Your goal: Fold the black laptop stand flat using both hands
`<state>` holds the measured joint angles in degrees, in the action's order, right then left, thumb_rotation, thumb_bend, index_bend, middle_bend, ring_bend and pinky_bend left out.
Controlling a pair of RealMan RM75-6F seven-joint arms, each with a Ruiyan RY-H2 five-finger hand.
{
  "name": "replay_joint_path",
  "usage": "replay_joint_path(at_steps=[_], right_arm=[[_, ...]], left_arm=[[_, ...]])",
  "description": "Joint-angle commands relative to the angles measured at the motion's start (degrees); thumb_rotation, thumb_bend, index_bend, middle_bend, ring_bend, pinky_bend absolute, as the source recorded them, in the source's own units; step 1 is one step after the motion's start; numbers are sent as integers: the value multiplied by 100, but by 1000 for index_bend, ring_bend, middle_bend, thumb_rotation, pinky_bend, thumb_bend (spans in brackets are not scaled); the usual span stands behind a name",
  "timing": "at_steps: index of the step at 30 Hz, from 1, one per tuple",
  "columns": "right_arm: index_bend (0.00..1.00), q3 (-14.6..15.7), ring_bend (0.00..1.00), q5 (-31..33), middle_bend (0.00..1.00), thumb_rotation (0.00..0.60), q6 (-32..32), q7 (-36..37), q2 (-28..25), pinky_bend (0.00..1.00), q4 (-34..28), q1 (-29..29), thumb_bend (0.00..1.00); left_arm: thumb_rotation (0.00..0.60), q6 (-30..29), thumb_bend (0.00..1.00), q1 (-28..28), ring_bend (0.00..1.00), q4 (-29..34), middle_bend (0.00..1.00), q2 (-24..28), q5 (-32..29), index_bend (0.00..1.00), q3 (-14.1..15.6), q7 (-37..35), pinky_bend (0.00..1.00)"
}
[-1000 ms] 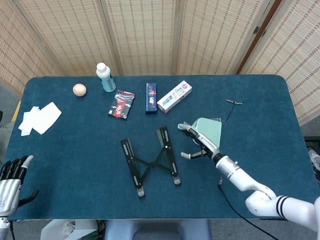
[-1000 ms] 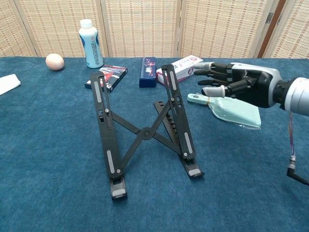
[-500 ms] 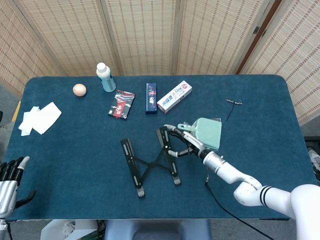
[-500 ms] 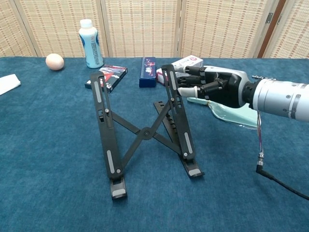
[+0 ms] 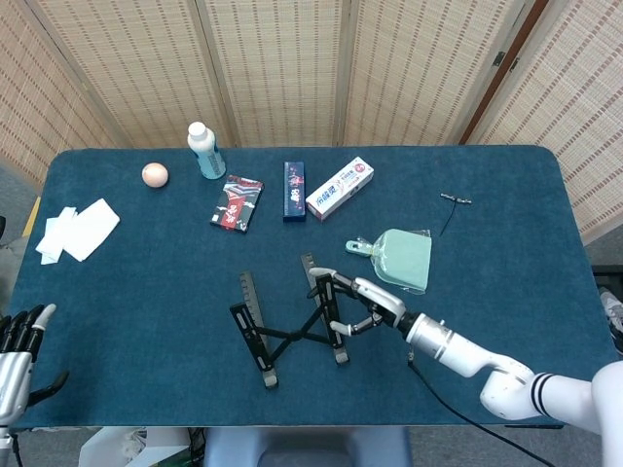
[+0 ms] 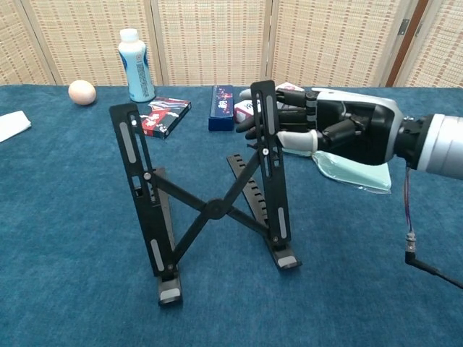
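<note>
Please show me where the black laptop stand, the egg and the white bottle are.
black laptop stand (image 6: 215, 210): chest view, on its central cross joint.
egg (image 6: 82, 92): chest view, on its middle.
white bottle (image 5: 204, 152): head view, on its body.

Bright, even indoor light; soft faint shadows, sharp focus, no glare.

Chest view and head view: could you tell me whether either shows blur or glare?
Chest view: the laptop stand and right hand look sharp, lit evenly, no glare. Head view: also sharp, soft shadows only, with the left hand cut off by the frame edge.
</note>
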<state>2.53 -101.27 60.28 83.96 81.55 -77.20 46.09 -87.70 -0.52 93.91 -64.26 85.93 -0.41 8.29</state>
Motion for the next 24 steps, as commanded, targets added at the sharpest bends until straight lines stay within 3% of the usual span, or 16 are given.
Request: replay_joint_path(at_steps=[1, 11, 24], right_arm=[[106, 286, 148, -276, 268, 600, 247, -340, -313, 141, -430, -94, 246], [106, 801, 114, -560, 238, 600, 848, -1098, -756, 141, -1113, -459, 245], [106, 1158, 78, -799, 223, 600, 1110, -1451, -880, 141, -1416, -607, 244]], left_arm=[[600, 28, 198, -19, 53, 1, 78, -9, 26, 14, 10, 13, 0], [600, 87, 198, -62, 53, -4, 78, -25, 60, 14, 18, 23, 0], [600, 114, 197, -80, 53, -27, 78, -33, 66, 14, 25, 6, 0]])
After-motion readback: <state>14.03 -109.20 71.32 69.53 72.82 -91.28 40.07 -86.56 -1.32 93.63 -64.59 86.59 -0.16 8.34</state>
